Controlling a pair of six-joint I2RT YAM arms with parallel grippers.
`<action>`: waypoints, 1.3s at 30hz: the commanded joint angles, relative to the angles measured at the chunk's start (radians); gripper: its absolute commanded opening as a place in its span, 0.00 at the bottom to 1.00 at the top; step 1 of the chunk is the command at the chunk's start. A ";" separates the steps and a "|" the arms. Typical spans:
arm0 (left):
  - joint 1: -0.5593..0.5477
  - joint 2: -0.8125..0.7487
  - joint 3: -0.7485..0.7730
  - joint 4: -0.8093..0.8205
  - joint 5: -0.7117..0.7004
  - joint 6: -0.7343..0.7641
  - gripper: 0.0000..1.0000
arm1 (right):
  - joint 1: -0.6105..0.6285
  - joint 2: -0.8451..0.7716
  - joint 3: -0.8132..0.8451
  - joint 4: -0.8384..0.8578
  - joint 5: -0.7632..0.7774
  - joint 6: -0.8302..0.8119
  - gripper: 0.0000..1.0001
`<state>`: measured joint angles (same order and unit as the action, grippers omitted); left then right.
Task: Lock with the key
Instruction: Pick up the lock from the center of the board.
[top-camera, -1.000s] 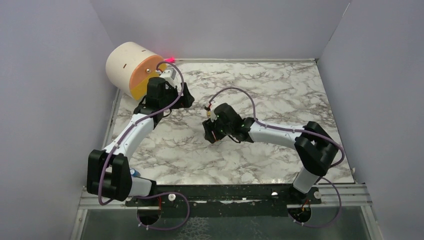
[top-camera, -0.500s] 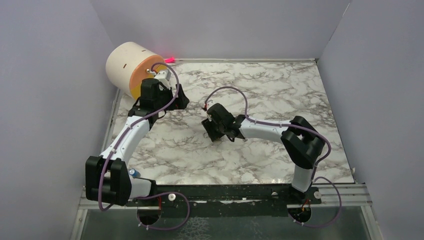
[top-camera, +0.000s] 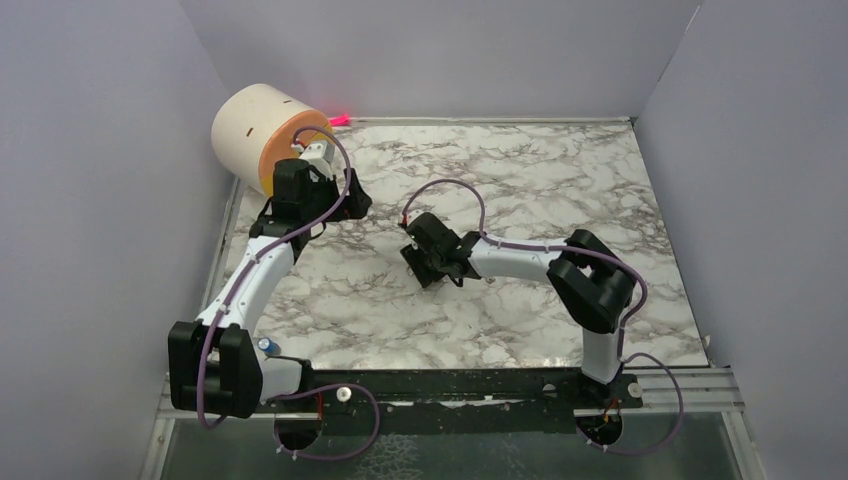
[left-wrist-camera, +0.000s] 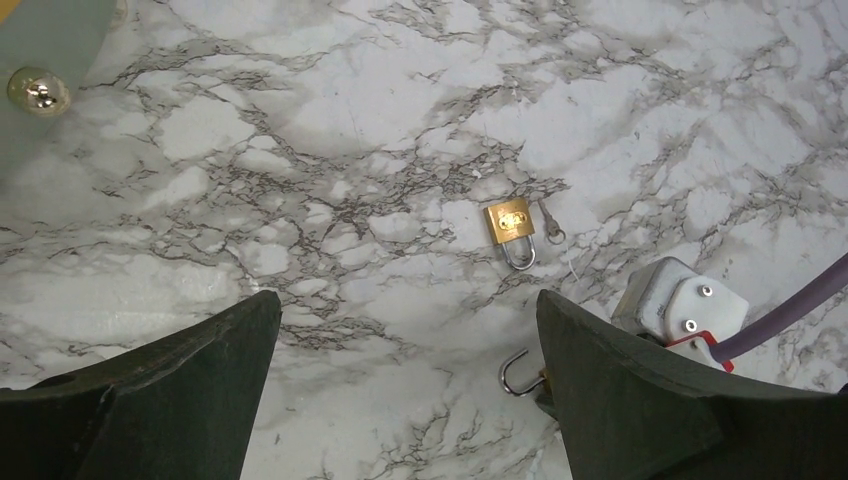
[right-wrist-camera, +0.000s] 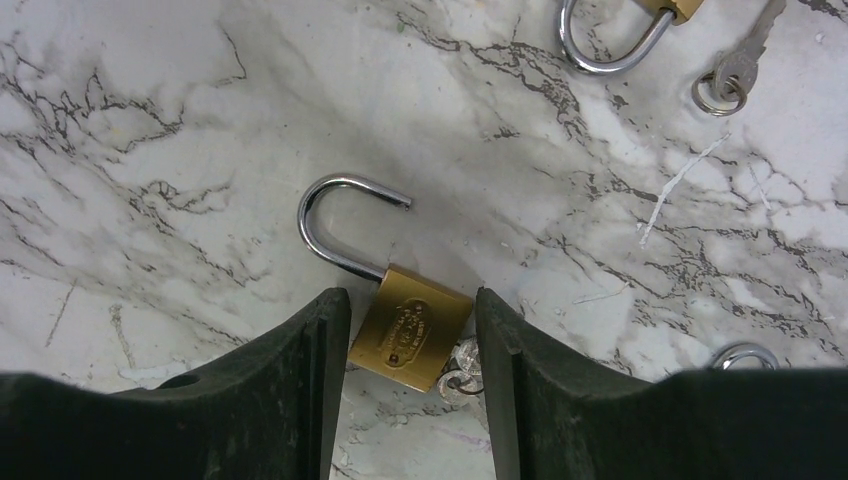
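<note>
Right pincer (right-wrist-camera: 412, 300) closely straddles the brass padlock (right-wrist-camera: 410, 338); grip unclear.

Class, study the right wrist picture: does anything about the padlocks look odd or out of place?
Yes. The brass padlock between the right gripper's fingers lies with its shackle swung open, free end out of the body. A key lies loose beside the second padlock, not in a keyhole.
</note>
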<state>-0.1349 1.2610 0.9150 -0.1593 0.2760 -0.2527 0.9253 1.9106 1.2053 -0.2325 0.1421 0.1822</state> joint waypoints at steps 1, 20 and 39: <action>0.013 -0.026 -0.006 0.022 -0.052 -0.033 0.99 | 0.018 0.025 0.032 -0.036 0.002 0.006 0.53; 0.013 -0.092 -0.108 0.215 0.315 -0.217 0.99 | 0.023 -0.019 0.026 -0.017 -0.022 0.048 0.01; -0.026 -0.273 -0.223 0.461 1.003 0.087 0.87 | -0.141 -0.327 0.000 0.009 -0.479 0.029 0.01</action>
<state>-0.1432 0.9764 0.6949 0.2588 1.1107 -0.1978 0.8169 1.6299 1.2114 -0.2150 -0.2047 0.2188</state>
